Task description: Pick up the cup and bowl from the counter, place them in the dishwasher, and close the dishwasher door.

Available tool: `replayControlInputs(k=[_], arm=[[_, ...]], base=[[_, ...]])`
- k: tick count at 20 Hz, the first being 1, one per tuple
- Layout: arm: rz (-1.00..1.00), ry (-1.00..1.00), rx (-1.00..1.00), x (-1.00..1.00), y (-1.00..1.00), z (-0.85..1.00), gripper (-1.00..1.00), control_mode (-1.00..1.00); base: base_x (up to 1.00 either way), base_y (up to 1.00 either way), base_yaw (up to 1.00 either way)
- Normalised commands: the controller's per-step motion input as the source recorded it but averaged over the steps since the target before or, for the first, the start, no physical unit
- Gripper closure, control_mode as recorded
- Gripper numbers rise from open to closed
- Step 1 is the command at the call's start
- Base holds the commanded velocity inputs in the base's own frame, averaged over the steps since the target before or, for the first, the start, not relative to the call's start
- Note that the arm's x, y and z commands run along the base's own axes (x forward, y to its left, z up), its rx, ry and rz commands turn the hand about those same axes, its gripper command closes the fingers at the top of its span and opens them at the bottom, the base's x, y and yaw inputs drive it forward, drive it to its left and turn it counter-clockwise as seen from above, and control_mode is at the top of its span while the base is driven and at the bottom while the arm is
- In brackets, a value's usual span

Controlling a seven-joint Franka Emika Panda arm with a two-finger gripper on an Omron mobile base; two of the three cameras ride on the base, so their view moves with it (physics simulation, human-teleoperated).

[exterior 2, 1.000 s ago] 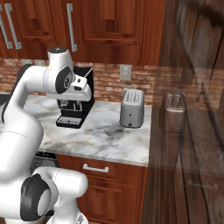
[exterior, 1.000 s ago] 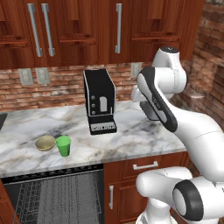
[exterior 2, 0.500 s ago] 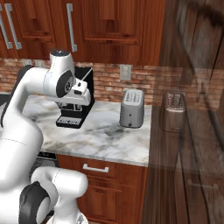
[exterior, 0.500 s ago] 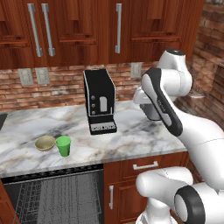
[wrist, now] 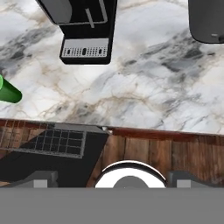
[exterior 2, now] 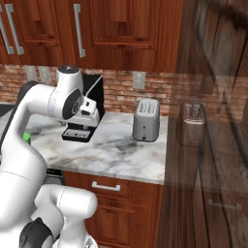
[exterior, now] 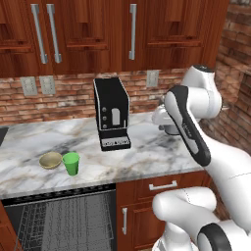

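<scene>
You see the dishwasher (exterior: 59, 220) cut off at the bottom edge of the left base view, its wire racks showing and its door out of frame. On the worktop (exterior: 147, 157) above it, the bowl (exterior: 50, 160) and the cup (exterior: 71, 163) sit side by side, just about touching, the cup upright at the bowl's 3 o'clock. Both stand near the front edge, at 8 o'clock from the coffee machine (exterior: 112, 112).

In the hand view the cup is clipped at the left edge, only a green sliver at 9 o'clock, and the bowl lies outside that frame. The toaster (wrist: 208, 19) is cut off at 1 o'clock.

The end effector (exterior: 164, 121) hangs above the worktop at the coffee machine's 3 o'clock, largely hidden behind the forearm in the left base view and small in the right base view. Its jaws stand spread wide with nothing between them; the two tips sit far apart at the bottom of the hand view. The cup and bowl are well apart from it, low at its 8 o'clock across the coffee machine.
</scene>
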Motion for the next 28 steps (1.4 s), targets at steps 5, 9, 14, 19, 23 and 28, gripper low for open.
replayControlInputs(k=[5, 9, 14, 19, 23, 28], arm=[[0.0, 0.0, 0.0, -0.15, 0.13, -0.2, -1.0, -1.0], [0.0, -0.01, 0.0, -0.15, 0.28, -0.16, -1.0, -1.0], [0.0, -0.02, 0.0, -0.12, 0.39, -0.15, -1.0, -1.0], [0.0, -0.03, 0.0, -0.03, 0.39, -0.16, -1.0, -1.0], [0.0, -0.02, 0.0, 0.0, 0.38, -0.16, -1.0, -1.0], [0.0, -0.01, 0.0, 0.0, 0.35, -0.18, -1.0, -1.0]], base=[[0.0, 0.0, 0.0], [0.0, 0.0, 0.0], [0.0, 0.0, 0.0], [0.0, 0.0, 0.0], [0.0, 0.0, 0.0], [0.0, 0.0, 0.0]])
